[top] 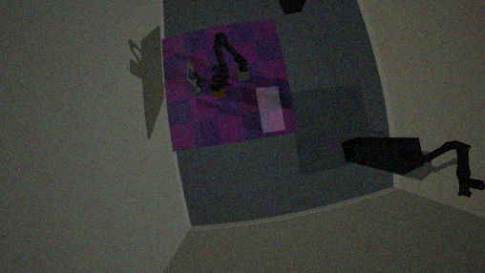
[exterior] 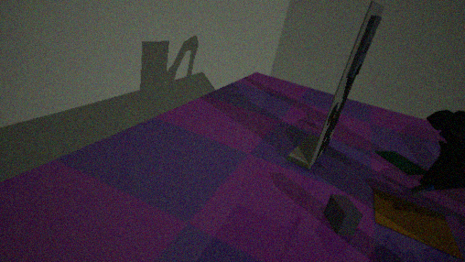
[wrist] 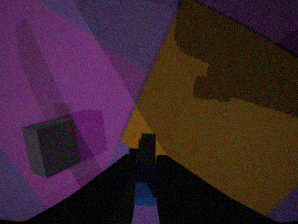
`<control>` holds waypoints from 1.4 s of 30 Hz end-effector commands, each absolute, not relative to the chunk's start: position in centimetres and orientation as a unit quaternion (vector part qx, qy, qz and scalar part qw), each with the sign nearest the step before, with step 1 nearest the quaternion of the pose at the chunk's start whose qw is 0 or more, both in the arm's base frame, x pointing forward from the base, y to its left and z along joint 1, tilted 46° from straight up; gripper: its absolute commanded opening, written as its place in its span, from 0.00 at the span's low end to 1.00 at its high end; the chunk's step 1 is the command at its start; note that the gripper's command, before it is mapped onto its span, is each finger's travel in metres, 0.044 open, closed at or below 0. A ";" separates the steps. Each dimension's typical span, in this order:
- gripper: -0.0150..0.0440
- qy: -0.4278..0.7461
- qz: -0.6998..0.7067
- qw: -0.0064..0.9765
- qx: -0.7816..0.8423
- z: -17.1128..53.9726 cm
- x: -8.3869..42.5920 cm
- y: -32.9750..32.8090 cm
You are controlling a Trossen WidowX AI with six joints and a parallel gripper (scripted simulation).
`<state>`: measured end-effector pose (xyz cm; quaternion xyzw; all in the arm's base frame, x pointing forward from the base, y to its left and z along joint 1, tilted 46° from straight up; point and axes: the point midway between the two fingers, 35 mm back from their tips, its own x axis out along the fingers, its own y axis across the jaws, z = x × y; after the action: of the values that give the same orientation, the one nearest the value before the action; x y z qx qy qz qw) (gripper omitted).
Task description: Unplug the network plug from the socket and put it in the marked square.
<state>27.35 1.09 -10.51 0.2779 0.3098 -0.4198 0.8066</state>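
My gripper [wrist: 145, 165] [top: 220, 85] is shut on the small dark plug [wrist: 147, 144], with a blue part showing between the fingers below it. It hangs above the near edge of the orange marked square [wrist: 220, 136] [top: 220, 94] [exterior: 412, 222], and its shadow falls on the square. The upright grey panel [exterior: 348, 87] [top: 193, 78] stands on the purple checked table [exterior: 160, 160] [top: 224, 129], apart from the gripper. Its socket is too dark to make out. My dark arm [exterior: 450, 151] shows at the right edge of the exterior view.
A small grey block [wrist: 56, 145] [exterior: 342, 214] lies on the table beside the marked square. A pale rectangle [top: 270, 109] lies further off on the table. A dark flat patch [exterior: 400, 162] sits near the arm's base.
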 end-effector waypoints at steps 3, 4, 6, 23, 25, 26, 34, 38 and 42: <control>0.25 0.317 -0.422 0.805 0.272 -11.5 26.9 0.4; 0.25 0.317 -0.422 0.805 0.272 -11.6 26.9 0.3; 0.25 0.317 -0.422 0.805 0.271 -11.7 26.9 0.1; 0.25 0.317 -0.422 0.806 0.270 -13.1 26.6 -1.3; 0.25 0.316 -0.422 0.806 0.270 -13.2 26.5 -1.5; 0.25 0.316 -0.422 0.806 0.270 -13.3 26.5 -1.6; 0.25 0.316 -0.422 0.806 0.269 -13.8 26.3 -2.3; 0.25 0.315 -0.422 0.806 0.269 -13.9 26.3 -2.4; 0.25 0.315 -0.422 0.806 0.269 -13.9 26.3 -2.4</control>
<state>26.61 -2.28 -13.54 0.2735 0.3089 -0.4215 0.8076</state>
